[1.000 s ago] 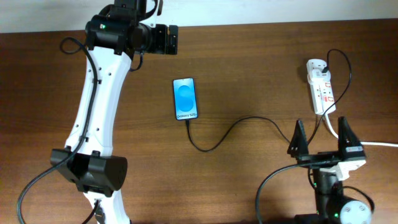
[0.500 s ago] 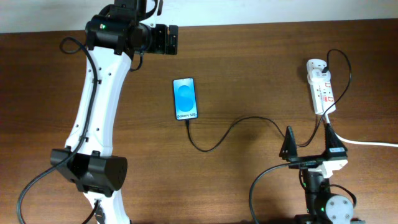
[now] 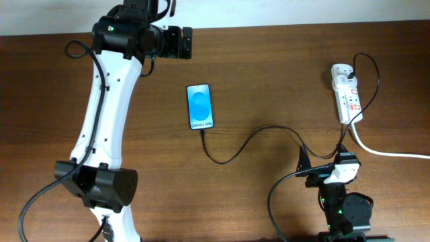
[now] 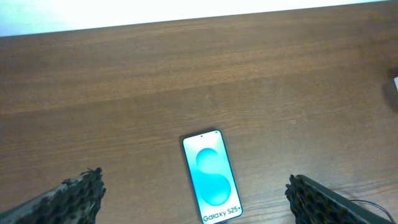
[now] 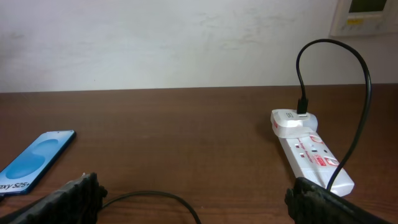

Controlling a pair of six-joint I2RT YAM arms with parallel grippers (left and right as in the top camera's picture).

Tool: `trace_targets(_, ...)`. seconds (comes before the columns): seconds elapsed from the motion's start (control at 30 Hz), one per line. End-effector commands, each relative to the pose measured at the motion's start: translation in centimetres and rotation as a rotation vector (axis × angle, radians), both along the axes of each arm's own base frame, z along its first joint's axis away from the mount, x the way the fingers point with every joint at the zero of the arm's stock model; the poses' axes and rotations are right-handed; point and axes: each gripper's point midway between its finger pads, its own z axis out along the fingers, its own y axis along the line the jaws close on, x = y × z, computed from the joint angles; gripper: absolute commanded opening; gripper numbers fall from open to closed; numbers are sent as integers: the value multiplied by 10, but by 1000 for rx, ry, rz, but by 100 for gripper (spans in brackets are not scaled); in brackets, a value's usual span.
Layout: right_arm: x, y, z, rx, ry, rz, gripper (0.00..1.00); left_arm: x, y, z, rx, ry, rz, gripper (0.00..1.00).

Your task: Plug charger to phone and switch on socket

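The phone (image 3: 201, 106) lies flat at mid-table with its blue screen lit; it also shows in the left wrist view (image 4: 211, 177) and the right wrist view (image 5: 34, 162). The charger cable (image 3: 250, 138) runs from the phone's bottom edge in a loop to the right, toward the socket (image 3: 347, 94), which also shows in the right wrist view (image 5: 311, 152). The cable's tip meets the phone's bottom edge. My left gripper (image 3: 186, 42) is open and empty above and left of the phone. My right gripper (image 3: 322, 156) is open and empty, below the socket, with the cable (image 5: 161, 199) between its fingers' line of view.
A thick white cord (image 3: 390, 153) leaves the socket toward the right edge. A black plug (image 3: 350, 67) sits in the socket's far end. The left arm (image 3: 101, 114) spans the table's left side. A white wall stands behind the table.
My right gripper has come down toward the table. The left arm, phone and cable have not moved.
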Motion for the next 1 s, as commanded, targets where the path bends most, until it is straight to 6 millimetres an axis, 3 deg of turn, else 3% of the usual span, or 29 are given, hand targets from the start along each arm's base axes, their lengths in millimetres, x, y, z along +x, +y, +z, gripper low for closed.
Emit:
trace_targets(0.0, 0, -4, -2, 3, 1, -19, 98, -2, 2, 13, 1, -30, -2, 99)
trace_targets(0.63, 0, -4, -2, 3, 1, -19, 98, -2, 3, 13, 6, -32, -5, 99)
trace_targets(0.73, 0, -4, -2, 3, 1, -19, 98, 4, 26, 13, 138, -62, 52, 99)
trace_targets(0.97, 0, -4, -2, 3, 1, -19, 98, 3, 27, 15, 149, -66, 58, 99)
